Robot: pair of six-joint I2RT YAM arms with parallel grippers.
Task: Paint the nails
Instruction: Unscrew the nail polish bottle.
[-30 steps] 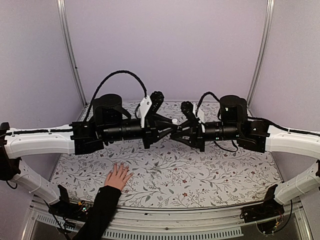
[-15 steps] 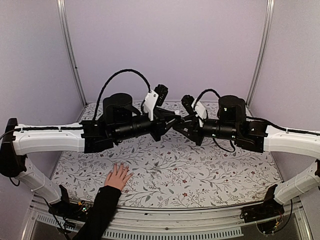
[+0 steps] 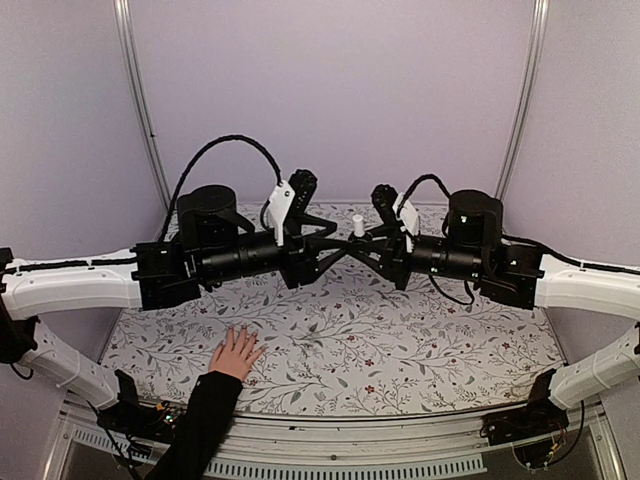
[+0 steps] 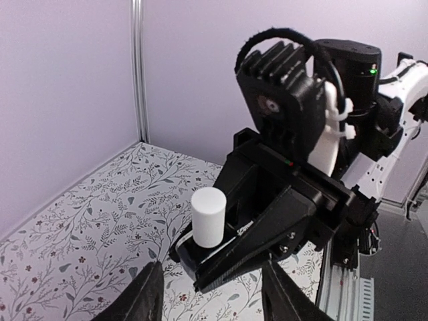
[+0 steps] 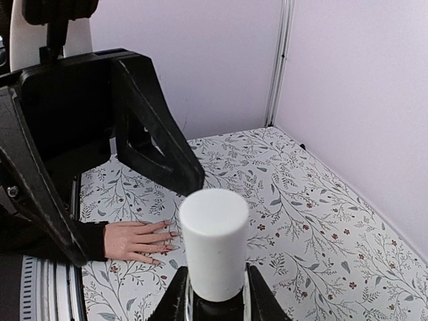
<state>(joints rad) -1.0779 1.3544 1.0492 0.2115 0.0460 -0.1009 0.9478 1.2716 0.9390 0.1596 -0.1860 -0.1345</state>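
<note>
A light-skinned hand (image 3: pixel 236 352) with a black sleeve lies flat on the floral table near the front left. Its nails (image 5: pixel 172 234) show as small dark tips in the right wrist view. High above the table's middle, my right gripper (image 3: pixel 366 243) is shut on a small dark bottle (image 4: pixel 194 251) with a white cap (image 3: pixel 357 224), held upright. My left gripper (image 3: pixel 338 246) faces it from the left, open, with its fingertips (image 4: pixel 144 295) just short of the bottle and nothing between them. In the right wrist view the cap (image 5: pixel 214 244) fills the foreground between my fingers (image 5: pixel 175 299).
The floral table cover (image 3: pixel 400 350) runs between lilac walls with metal corner posts (image 3: pixel 140 100). Both arms meet high over the middle of the table. The person's sleeve (image 3: pixel 200 420) crosses the table's front edge at the left.
My left gripper has opened and drawn back to the left, letting go of the white cap. The right gripper has kept hold of the bottle, which now stands a little higher and upright.
</note>
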